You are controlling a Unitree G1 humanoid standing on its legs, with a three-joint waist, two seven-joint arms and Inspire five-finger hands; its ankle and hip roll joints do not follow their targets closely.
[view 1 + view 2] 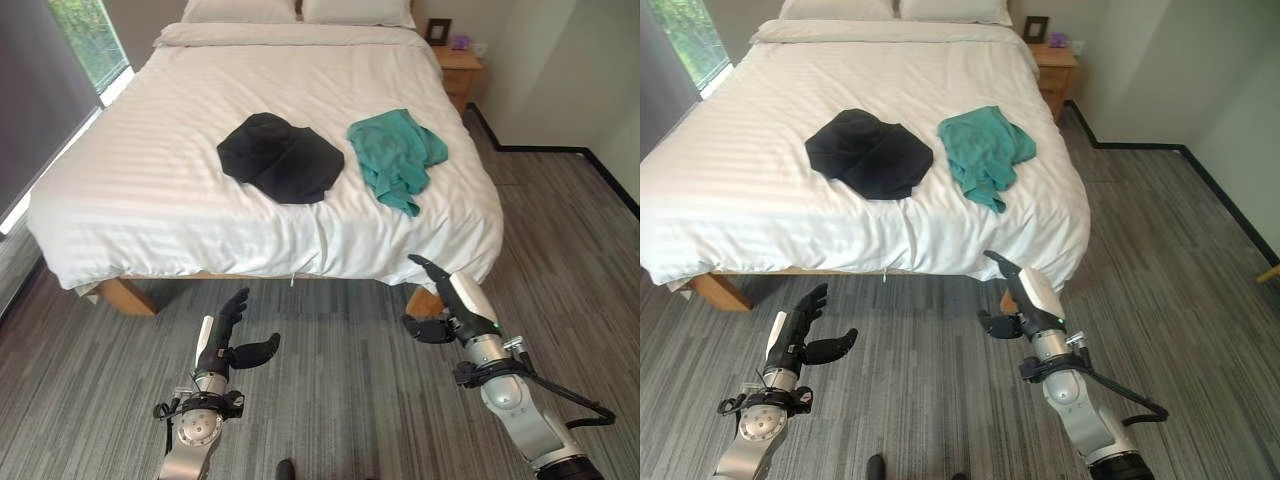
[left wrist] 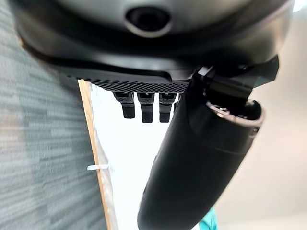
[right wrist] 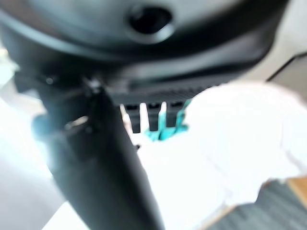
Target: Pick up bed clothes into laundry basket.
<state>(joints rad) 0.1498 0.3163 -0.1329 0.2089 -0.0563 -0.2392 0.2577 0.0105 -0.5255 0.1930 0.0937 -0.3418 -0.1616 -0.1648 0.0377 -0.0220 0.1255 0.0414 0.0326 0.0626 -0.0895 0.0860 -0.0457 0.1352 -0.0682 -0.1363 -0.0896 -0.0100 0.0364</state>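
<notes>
Nearest, both hands hover above the grey wood-grain floor (image 1: pixel 330 400), short of the foot of the bed. The left hand (image 1: pixel 228 335) has its fingers straight and spread, thumb standing out to the side, holding nothing. The right hand (image 1: pixel 455 300) is likewise loose, fingers extended toward the bed's near right corner and thumb apart, empty.

Past the hands stands the bed (image 1: pixel 150 180), covered by a white striped sheet that hangs over the foot and sides; a wooden leg (image 1: pixel 128 296) shows under the near left corner, and another sits just behind the right hand.

The clothes lie on top of the sheet, around the middle of the mattress. A black garment (image 1: pixel 281 157) lies crumpled near the centre, and a teal garment (image 1: pixel 398 156) lies just beside it toward the robot's right, one end trailing toward the foot; the two are close but apart. Neither is touched by a hand.

Farther back, two white pillows (image 1: pixel 300 10) rest at the head of the bed. A wooden nightstand (image 1: pixel 460 72) stands by the head on the right side, bearing a small dark picture frame (image 1: pixel 438 30) and a small purple object (image 1: pixel 460 42). A window (image 1: pixel 92 40) with green outside is on the left, and a pale wall (image 1: pixel 560 70) with a dark skirting board runs along the right.

No writing or labels can be read anywhere.
</notes>
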